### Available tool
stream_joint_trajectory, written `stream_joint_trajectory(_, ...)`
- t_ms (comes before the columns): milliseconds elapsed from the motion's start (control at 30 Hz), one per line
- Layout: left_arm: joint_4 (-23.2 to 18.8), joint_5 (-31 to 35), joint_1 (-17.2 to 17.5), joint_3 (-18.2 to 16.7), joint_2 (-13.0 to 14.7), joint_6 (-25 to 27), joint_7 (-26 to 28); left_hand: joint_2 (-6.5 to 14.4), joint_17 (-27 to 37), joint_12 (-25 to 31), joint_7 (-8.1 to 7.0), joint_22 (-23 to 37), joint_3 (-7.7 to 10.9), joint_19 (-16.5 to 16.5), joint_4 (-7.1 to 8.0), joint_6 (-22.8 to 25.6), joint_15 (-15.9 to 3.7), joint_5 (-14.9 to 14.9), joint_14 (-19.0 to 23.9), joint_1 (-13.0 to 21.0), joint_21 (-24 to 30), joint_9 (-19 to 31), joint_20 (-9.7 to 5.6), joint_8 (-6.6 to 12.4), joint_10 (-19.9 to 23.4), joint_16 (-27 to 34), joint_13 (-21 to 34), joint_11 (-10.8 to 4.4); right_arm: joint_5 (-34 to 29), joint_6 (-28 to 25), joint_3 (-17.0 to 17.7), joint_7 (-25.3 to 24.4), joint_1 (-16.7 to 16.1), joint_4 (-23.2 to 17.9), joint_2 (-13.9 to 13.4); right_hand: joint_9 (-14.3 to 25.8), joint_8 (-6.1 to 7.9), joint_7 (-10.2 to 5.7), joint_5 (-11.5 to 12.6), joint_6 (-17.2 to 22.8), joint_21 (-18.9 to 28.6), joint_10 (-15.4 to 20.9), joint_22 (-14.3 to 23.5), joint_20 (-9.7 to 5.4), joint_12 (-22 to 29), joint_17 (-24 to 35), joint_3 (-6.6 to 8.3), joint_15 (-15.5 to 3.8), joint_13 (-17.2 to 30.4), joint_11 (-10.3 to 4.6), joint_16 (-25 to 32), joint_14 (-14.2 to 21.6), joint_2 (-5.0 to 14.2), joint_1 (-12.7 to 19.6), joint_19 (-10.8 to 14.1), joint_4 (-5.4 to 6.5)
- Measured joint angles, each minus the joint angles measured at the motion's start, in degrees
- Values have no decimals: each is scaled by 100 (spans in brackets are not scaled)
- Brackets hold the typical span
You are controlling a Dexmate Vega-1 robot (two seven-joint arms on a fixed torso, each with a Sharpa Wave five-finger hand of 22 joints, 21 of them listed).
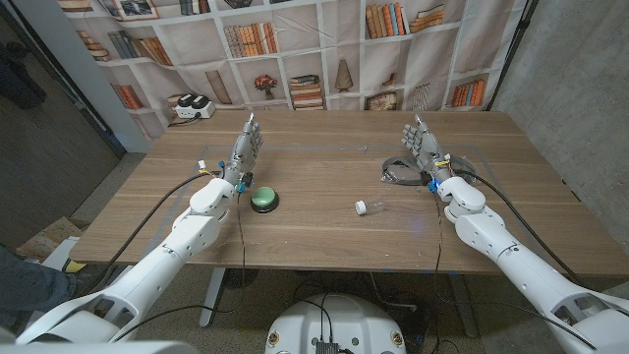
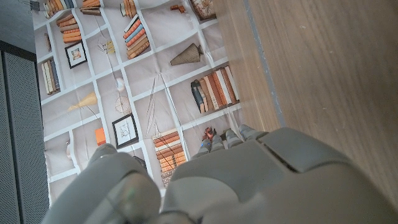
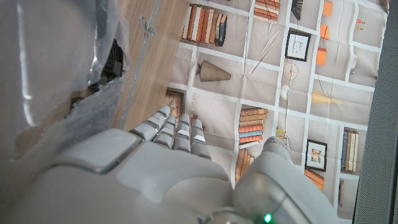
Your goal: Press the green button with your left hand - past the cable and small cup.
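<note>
Button (image 1: 263, 199) sat unpressed on the worktop (image 1: 324, 236) just beside the left hand (image 1: 246, 147), which stood open and empty, as did the right hand (image 1: 421, 144).

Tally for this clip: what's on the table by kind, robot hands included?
Green button: 1
Small clear bottle, on its side: 1
Clear plastic bag with something black in it: 1
Robot hands, left and right, both holding nothing: 2
White power strip: 1
Total: 6
</note>
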Motion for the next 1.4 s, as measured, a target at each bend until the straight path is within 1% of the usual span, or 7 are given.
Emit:
stream_joint_trajectory(167,-62,17,22,-12,28,25,32,-13,0,0,0,0,0,0,0,0,0,0,0,46,0,9,0,0,0,0,0,0,-5,28,-13,0,-8,0,18,0,23,0,0,0,0,0,0,0,0,0,0,0,28,0,0,0,0,0,0,0)
stream_joint_trajectory(567,-203,60,78,-30,115,34,57,68,0,0,0,0,1,1,-2,0,0,0,1,127,0,9,0,12,0,44,0,0,-60,115,-19,-63,-101,-97,22,-1,23,-23,0,21,0,0,-1,0,0,-1,0,30,33,0,0,31,0,0,-1,0)
stream_joint_trajectory(1033,-340,88,183,-46,203,30,41,166,0,40,0,-1,56,1,-57,1,1,0,2,227,44,8,0,45,21,44,-1,21,-137,221,-25,-88,-162,-250,-15,-1,23,-11,0,50,0,31,-1,22,0,-1,-1,29,33,30,-1,31,0,0,21,0)
stream_joint_trajectory(1100,-362,114,197,-46,217,20,46,158,0,41,1,-1,56,1,-57,2,1,0,2,279,44,8,0,65,88,49,-1,22,-141,234,-25,-85,-170,-278,-18,-2,23,-11,0,50,0,31,-1,10,0,-2,-1,29,33,30,-1,32,0,0,33,0)
stream_joint_trajectory(1167,-397,143,226,-46,235,3,55,221,0,102,8,-1,82,6,-83,103,3,0,50,343,66,8,-1,101,197,95,-1,20,-144,251,-25,-83,-179,-296,-19,-2,23,-11,0,50,0,31,-1,0,0,-2,-1,29,33,30,-1,32,0,0,42,0)
stream_joint_trajectory(1300,-449,188,286,-45,267,-58,64,265,-1,151,30,-6,109,242,-113,325,-23,0,255,445,107,-7,-11,146,424,111,-1,11,-152,257,-25,-82,-186,-320,-26,-2,23,-34,0,73,0,54,-2,0,0,-2,-1,17,32,52,-1,43,0,0,42,0)
stream_joint_trajectory(1400,-505,227,346,-45,304,-105,78,301,-2,151,39,-16,110,325,-162,395,10,0,346,482,148,-9,-11,146,488,116,-1,3,-155,257,-25,-82,-186,-325,-29,-2,23,-42,0,81,0,54,-2,0,0,-2,-1,9,33,52,-1,52,0,0,42,0)
